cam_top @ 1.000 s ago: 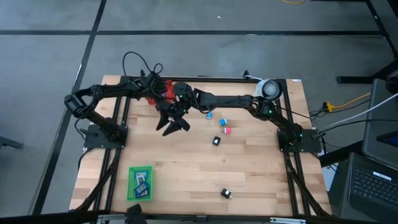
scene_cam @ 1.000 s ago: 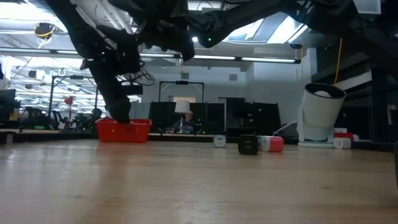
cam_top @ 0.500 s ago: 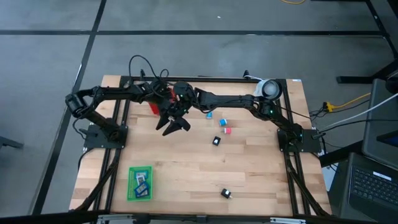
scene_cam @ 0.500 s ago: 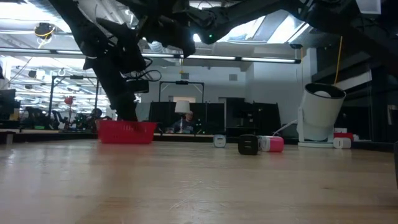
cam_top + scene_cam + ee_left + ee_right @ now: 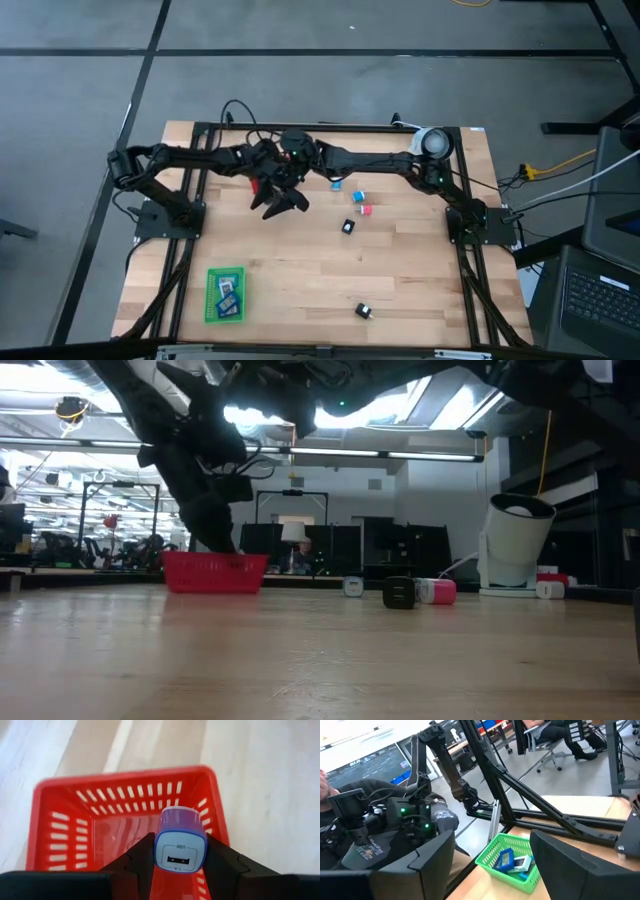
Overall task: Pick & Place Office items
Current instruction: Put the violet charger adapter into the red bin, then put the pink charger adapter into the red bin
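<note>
My left gripper (image 5: 180, 851) reaches down into the red mesh basket (image 5: 75, 815), shut on a purple-blue USB charger (image 5: 180, 832). From above the left gripper (image 5: 266, 170) and both arms cover most of the basket (image 5: 257, 184). In the low view the basket (image 5: 213, 572) rests by its base on the table's far part. My right gripper (image 5: 283, 203) hangs open, just near of the basket, touching nothing. Loose pieces lie on the wood: two blue ones (image 5: 337, 184) (image 5: 357, 196), pink (image 5: 365, 210), black (image 5: 348, 227). My left gripper pinches the charger by its two side faces (image 5: 161, 851) between both fingers (image 5: 142, 857). It comes from above, pointing down, and the USB-port end faces the wrist. The charger stands upright inside the basket's walls; I cannot tell whether its lower end touches the floor.
A flat green tray (image 5: 225, 293) holding a few pieces sits near the table's near left corner. Another black piece (image 5: 363, 312) lies near the near edge. A white round container (image 5: 432, 142) stands at the far right corner. Open wood lies across the table's middle and near right.
My left gripper has moved toward the table's right, staying shut on the charger. In the low view the red basket has shifted the same way and shows wider than before. My right gripper has kept its place and stayed open.
</note>
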{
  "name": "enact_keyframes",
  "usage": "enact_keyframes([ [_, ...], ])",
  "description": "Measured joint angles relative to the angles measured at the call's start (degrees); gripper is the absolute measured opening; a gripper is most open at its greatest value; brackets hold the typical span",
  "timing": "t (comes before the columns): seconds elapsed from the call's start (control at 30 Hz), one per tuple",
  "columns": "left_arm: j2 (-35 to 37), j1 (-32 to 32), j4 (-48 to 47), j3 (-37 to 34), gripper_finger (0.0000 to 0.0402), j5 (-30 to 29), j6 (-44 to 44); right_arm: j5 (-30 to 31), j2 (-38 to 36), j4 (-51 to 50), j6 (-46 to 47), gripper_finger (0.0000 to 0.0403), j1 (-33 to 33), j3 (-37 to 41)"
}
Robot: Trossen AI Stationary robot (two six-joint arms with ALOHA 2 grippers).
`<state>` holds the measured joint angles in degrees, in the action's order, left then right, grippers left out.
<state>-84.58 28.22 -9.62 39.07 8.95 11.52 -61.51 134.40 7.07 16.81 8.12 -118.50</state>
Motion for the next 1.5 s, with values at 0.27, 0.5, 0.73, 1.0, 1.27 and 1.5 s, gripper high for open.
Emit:
enact_keyframes([
  [0.27, 0.02, -2.78, 2.39, 0.00, 0.0130, 2.22, -2.31, 0.15, -0.39, 0.18, -0.09, 0.0265, -0.57, -0.02],
  [0.5, 0.02, -2.79, 1.77, 0.00, 0.0148, -0.50, -2.96, -0.01, -0.41, 0.17, 0.35, 0.0265, -0.74, -0.02],
  [0.73, 0.04, -2.73, 2.62, 0.00, 0.0221, -10.88, -1.91, -0.01, -0.68, 0.13, -0.76, 0.0265, -0.72, -0.02],
  [1.0, 1.03, -3.12, 6.24, -0.02, 0.0262, -10.76, -1.78, -1.09, -1.73, 0.05, -1.51, 0.0265, -0.72, 0.00],
  [1.27, 9.02, -3.40, 17.11, -0.02, 0.0259, -9.92, -1.25, -2.47, -7.04, 0.16, -6.78, 0.0265, -1.18, 0.00],
  [1.5, 22.83, -4.65, 24.30, -0.02, 0.0248, -3.26, -4.48, -3.15, -15.18, -12.57, -17.47, 0.0265, -2.00, -0.02],
])
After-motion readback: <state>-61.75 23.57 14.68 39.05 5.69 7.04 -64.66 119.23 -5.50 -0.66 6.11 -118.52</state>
